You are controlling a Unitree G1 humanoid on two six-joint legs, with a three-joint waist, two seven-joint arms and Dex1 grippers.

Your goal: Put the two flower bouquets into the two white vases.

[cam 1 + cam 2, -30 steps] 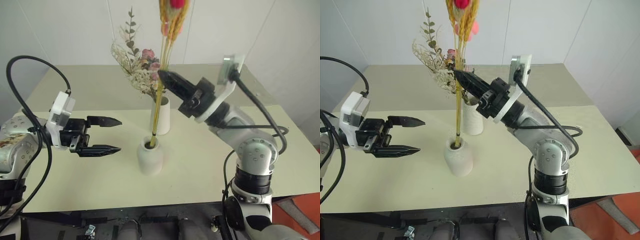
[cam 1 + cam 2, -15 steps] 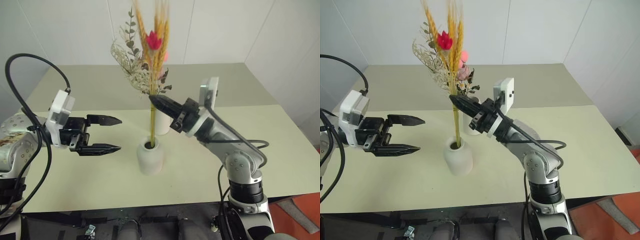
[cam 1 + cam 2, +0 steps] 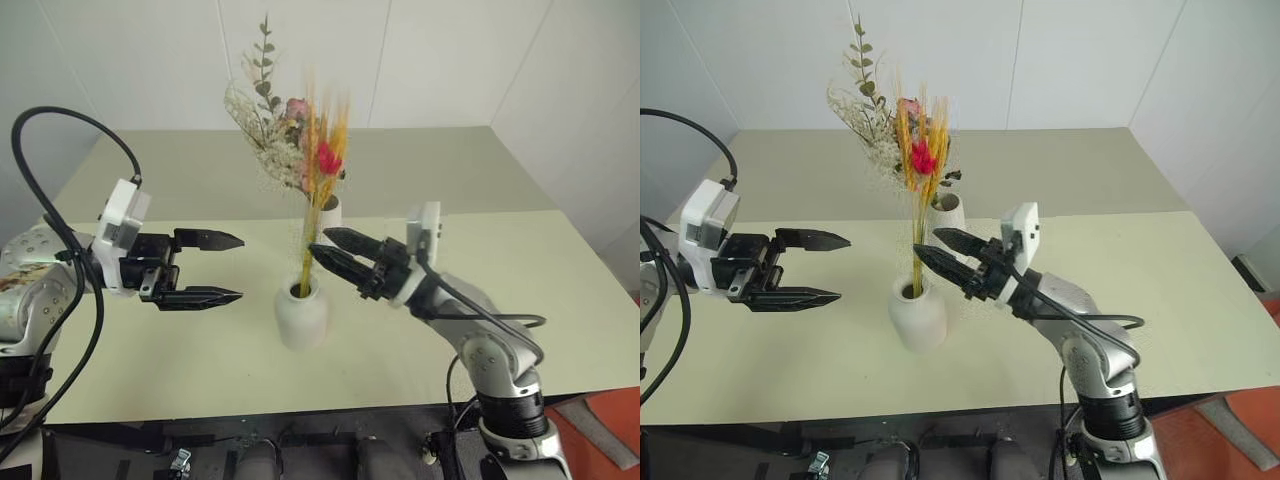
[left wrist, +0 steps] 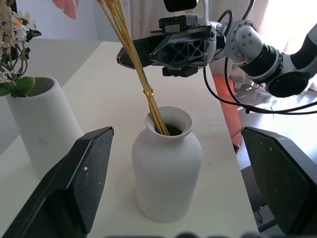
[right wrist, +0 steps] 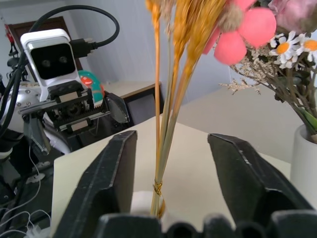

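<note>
I take the shorter white vase point(image 3: 301, 313), standing upright near the front middle of the pale surface point(image 3: 560, 260), as landmark for all 4 views.

The thin bundle of yellow stalks point(image 3: 311, 235) stands in this vase's narrow neck, leaning slightly, its red-pink flower heads point(image 3: 328, 157) well above the mouth. In the left wrist view the stalks point(image 4: 141, 82) enter the opening against its rim; a small band ties them just above the neck.

The taller white vase point(image 3: 327, 212) stands just behind the shorter vase, toward the wall, apart from it. It holds the bushy dried bunch point(image 3: 272, 140) of cream, green and pink blooms, which rises above and to the left of the landmark.

The right end effector point(image 3: 332, 252) sits just right of the shorter vase, above its shoulder, pointing toward the stalks. Its 2 black fingers are apart; in the right wrist view the stalks point(image 5: 166, 124) pass between the fingers point(image 5: 116, 171) with a gap on each side, so I read no clamping.

The left end effector point(image 3: 228, 268) is to the left of the shorter vase, level with its upper half, pointing toward it and apart from it. Its 2 fingers are spread wide, with nothing between them.
</note>
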